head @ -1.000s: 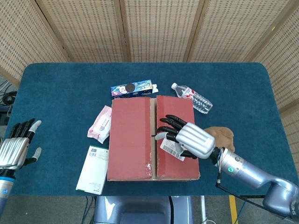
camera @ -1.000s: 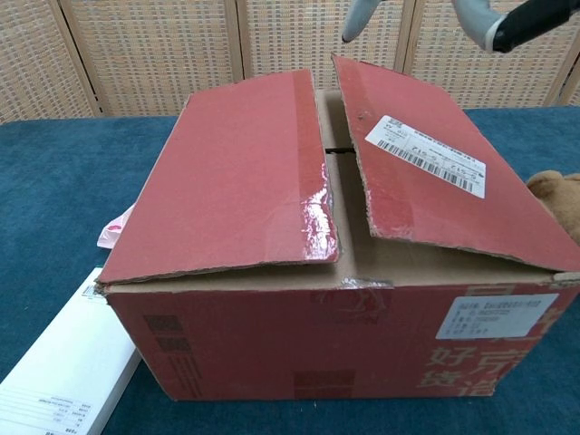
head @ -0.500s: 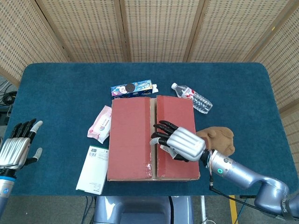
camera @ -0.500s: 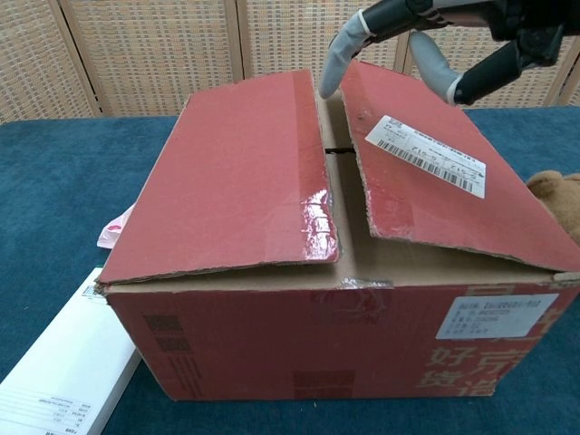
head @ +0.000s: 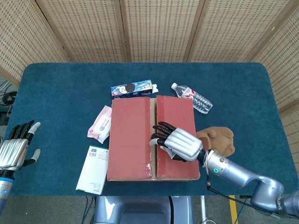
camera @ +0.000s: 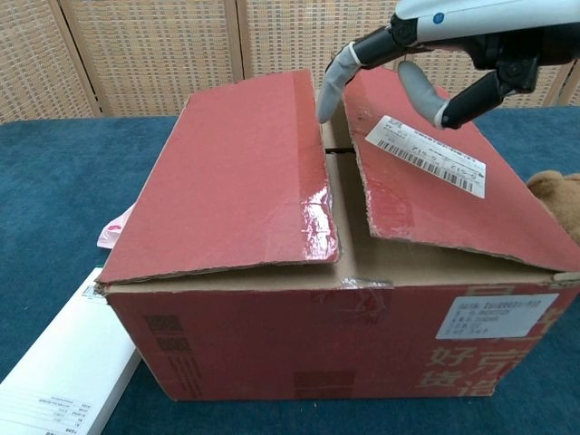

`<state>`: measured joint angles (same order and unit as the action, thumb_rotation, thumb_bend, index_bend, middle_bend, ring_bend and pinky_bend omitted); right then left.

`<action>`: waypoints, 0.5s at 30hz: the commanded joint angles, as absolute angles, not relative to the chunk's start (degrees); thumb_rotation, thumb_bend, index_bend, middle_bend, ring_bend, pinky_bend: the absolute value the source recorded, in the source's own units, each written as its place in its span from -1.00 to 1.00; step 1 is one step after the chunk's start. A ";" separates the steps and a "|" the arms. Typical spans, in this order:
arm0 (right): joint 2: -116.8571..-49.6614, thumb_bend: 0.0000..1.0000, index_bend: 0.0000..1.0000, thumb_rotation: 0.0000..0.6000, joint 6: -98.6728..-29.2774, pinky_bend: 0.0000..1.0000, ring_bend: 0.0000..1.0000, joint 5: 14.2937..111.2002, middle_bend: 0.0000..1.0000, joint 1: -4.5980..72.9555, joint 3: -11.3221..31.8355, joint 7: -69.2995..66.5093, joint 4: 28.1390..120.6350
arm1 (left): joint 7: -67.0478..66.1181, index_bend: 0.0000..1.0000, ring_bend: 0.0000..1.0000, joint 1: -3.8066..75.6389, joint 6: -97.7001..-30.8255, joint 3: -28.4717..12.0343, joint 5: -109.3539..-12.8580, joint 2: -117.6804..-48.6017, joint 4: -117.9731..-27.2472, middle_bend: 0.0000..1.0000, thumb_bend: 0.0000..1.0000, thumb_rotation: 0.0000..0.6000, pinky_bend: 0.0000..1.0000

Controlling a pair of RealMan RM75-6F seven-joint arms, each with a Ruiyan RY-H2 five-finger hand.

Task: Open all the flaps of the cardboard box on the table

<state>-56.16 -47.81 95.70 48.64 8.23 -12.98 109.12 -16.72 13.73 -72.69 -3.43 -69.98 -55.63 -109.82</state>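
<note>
1. The cardboard box (head: pixel 152 137) stands at the bench (head: pixel 60 88) centre, both top flaps nearly closed.
2. The right robot hand (head: pixel 178 143), fingers spread and holding nothing, reaches toward 9 o'clock so its fingertips (camera: pixel 326 95) meet the seam, probably to lift the right flap (camera: pixel 435 172).
3. The left robot hand (head: pixel 14 149) waits wide and empty at 8 o'clock.

cardboard box (camera: pixel 272 308), flaps ajar, right hand (camera: pixel 426 54) above
</note>
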 commanded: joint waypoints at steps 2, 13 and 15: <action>-56.62 1.00 -0.48 1.00 -47.35 -0.99 -1.00 95.12 -0.52 49.01 8.08 -12.10 108.82 | -16.67 -0.99 -1.00 13.76 -72.60 -3.40 -69.76 -55.72 -109.78 -1.00 -0.12 1.00 -1.00; -57.40 1.00 -0.48 1.00 -46.85 -0.99 -1.00 93.60 -0.48 49.34 7.47 -9.03 107.89 | -16.77 -0.99 -1.00 14.40 -71.75 -3.54 -68.66 -55.99 -110.02 -1.00 -0.12 1.00 -1.00; -57.37 1.00 -0.48 1.00 -46.83 -0.99 -1.00 93.41 -0.42 49.31 7.39 -8.81 107.91 | -16.70 -0.99 -1.00 14.42 -71.74 -3.52 -68.68 -55.99 -109.96 -1.00 -0.12 1.00 -1.00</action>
